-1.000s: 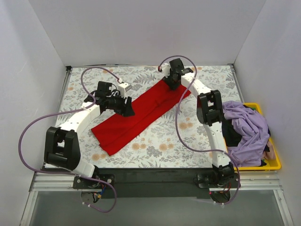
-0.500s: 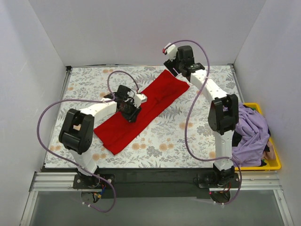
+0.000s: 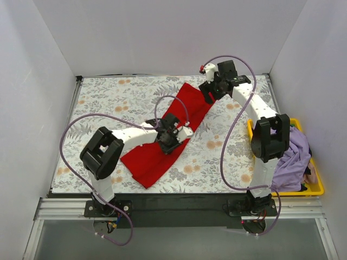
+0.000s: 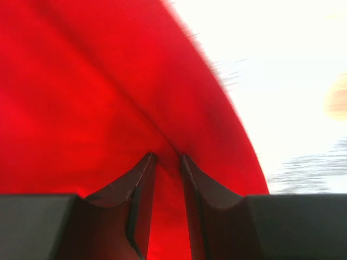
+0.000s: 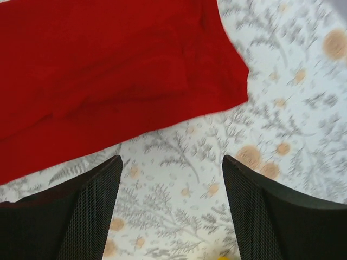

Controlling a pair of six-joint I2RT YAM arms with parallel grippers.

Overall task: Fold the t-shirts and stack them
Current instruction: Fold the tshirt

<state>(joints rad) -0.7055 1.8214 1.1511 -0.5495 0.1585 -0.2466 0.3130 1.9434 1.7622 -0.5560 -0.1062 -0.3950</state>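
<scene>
Red shirt point(image 3: 187, 105) lies on the surface point(image 3: 108, 103) as a long narrow strip, crosswise folds not yet made. Left claw point(image 4: 167, 158) clamped on its cloth mid-strip. Right claw point(image 5: 171, 162) apart, empty, near the far end. Lilac shirt point(image 3: 293, 157) heaped in the bin point(image 3: 317, 187), unfolded. No stack yet.

Soft matt cloth of the red t-shirt point(image 3: 190, 105), under it a table point(image 3: 108, 103) with matt floral surface, perhaps printed paper, lilac t-shirt point(image 3: 295, 160) of limp cloth, smooth plastic yellow bin point(image 3: 319, 187), right gripper point(image 5: 172, 162), its fingers point(image 5: 89, 211) matt black, mesh-textured.
</scene>
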